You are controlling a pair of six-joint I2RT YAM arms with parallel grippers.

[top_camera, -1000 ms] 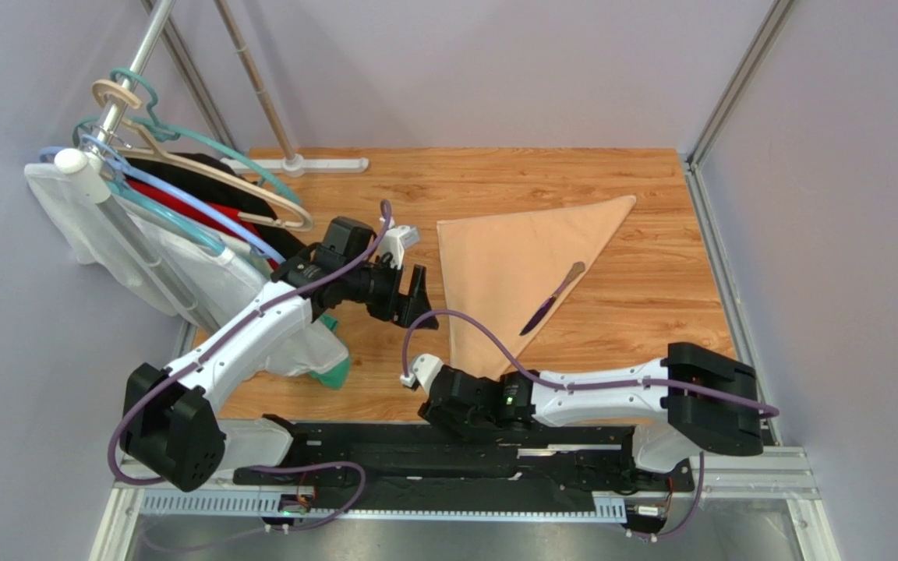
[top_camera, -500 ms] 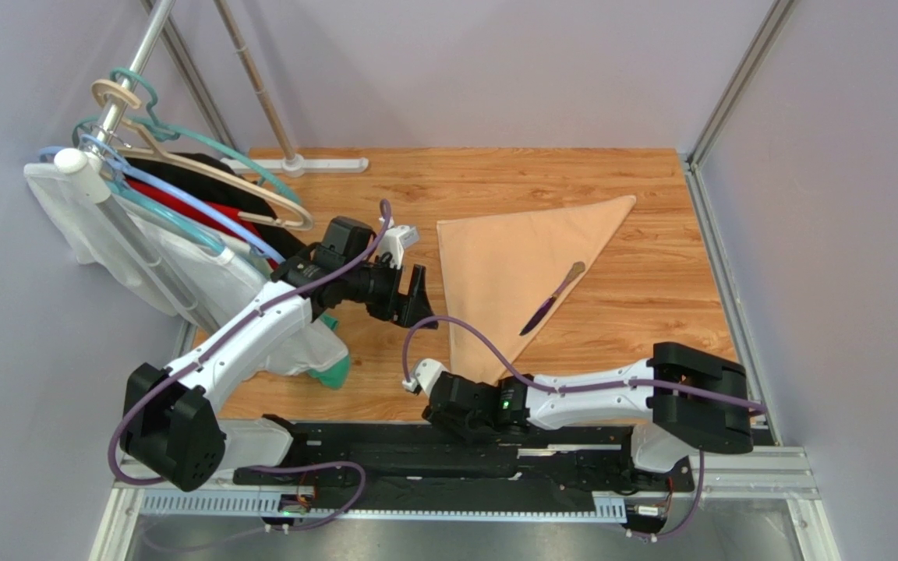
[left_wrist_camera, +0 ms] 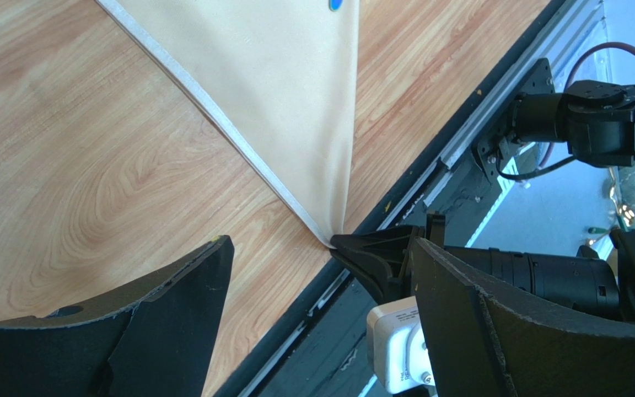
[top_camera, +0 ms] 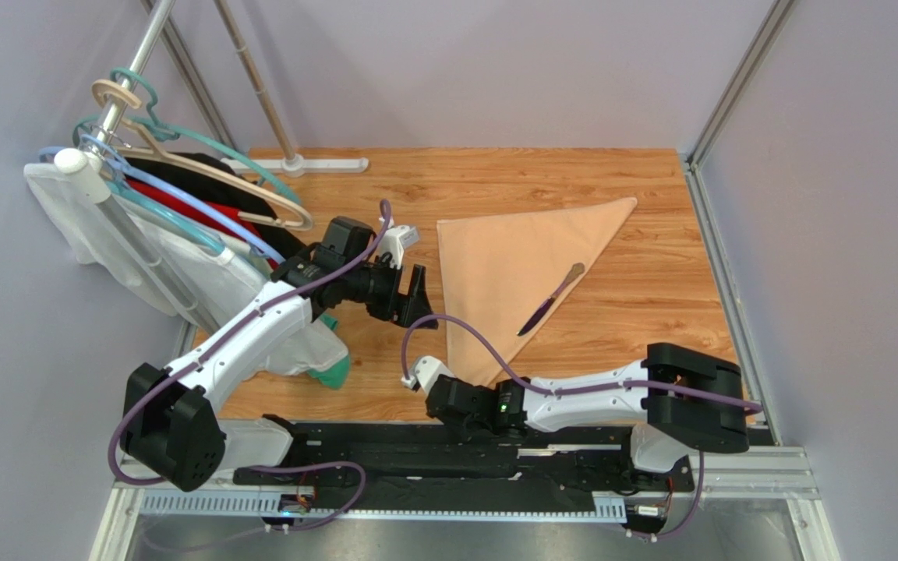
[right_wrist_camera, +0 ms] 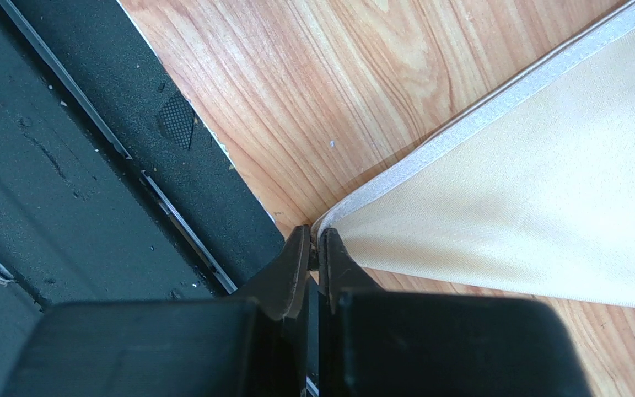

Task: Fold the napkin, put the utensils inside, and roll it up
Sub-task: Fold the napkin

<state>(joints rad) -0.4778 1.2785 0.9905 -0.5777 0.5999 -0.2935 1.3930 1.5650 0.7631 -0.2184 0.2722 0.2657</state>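
Wood desk (top_camera: 653,316) | gripping near corner of peach-beige cloth napkin (top_camera: 501,263) in right pincer (right_wrist_camera: 313,248) | left pincer (left_wrist_camera: 321,242) spread, empty | lift low, slowly

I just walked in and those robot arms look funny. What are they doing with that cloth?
They are wrapping cutlery in a napkin. The peach napkin lies folded into a triangle on the wooden table, with a purple and tan utensil lying on it. The right pincer is pinched shut on the napkin's near corner, by the table's edge. The left pincer is open beside the napkin, holding nothing. Nothing is rolled up yet.
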